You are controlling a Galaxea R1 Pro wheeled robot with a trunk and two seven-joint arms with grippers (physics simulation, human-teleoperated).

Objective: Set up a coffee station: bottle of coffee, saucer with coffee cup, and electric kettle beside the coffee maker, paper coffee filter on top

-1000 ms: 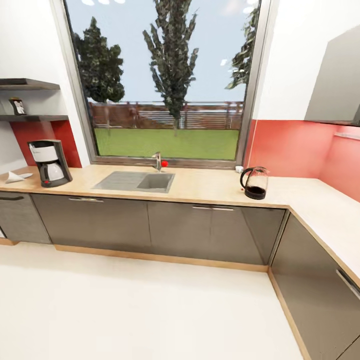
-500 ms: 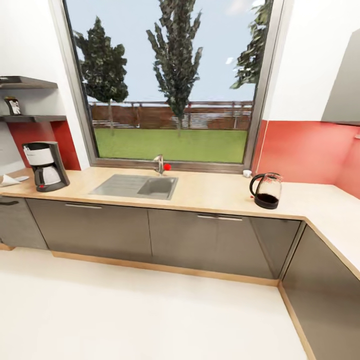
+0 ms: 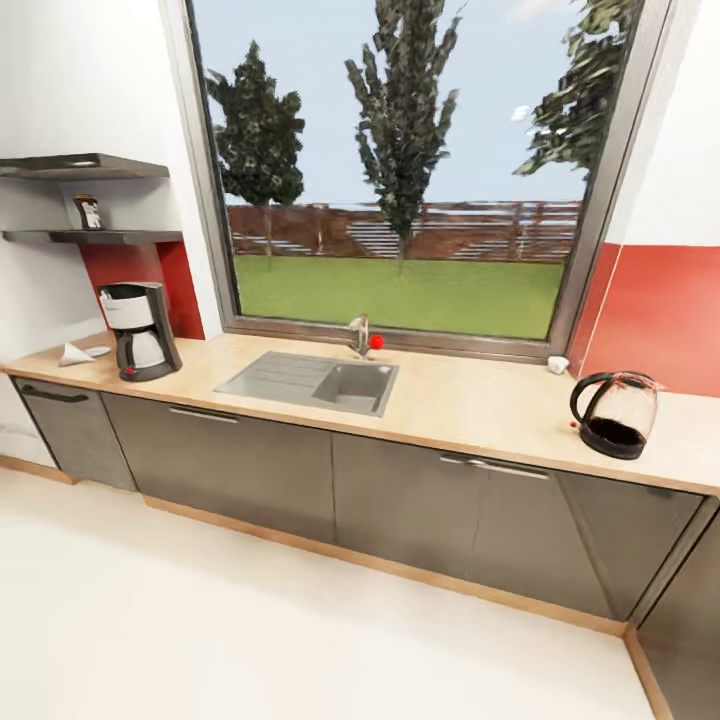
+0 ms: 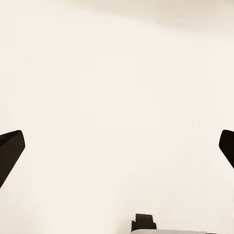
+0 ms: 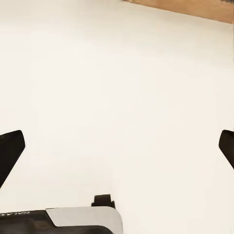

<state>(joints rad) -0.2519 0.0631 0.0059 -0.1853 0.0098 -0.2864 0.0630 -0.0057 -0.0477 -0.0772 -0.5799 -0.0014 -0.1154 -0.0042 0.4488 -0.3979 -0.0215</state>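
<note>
No legible text or labels

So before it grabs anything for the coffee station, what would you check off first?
1. Coffee maker on the countertop: ok.
2. Bottle of coffee off the shelf: not ok, it stands there.
3. Paper filter on the coffee maker: not ok, it lies beside it.
4. Electric kettle next to the coffee maker: not ok, far end.
5. Left gripper and right gripper open and empty: ok.
6. Saucer and cup located: cannot tell.

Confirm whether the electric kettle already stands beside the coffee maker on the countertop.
No: the electric kettle stands at the countertop's far right, the coffee maker at its left, sink between.
</note>
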